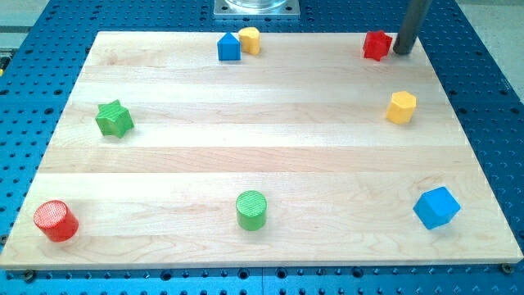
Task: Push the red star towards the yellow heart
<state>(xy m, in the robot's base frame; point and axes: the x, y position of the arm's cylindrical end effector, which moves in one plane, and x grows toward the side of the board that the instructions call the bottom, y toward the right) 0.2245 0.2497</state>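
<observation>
The red star [376,45] lies near the top edge of the wooden board, towards the view's right. My tip [402,52] stands just to the right of it, very close or touching; I cannot tell which. The yellow heart [250,39] lies at the top edge near the middle, well to the left of the red star. It sits right beside a blue house-shaped block [228,47] on its left.
A yellow hexagon [401,107] lies below the red star at the right. A green star [114,119] is at the left, a red cylinder [56,220] at the bottom left, a green cylinder [251,210] at the bottom middle and a blue cube [435,207] at the bottom right.
</observation>
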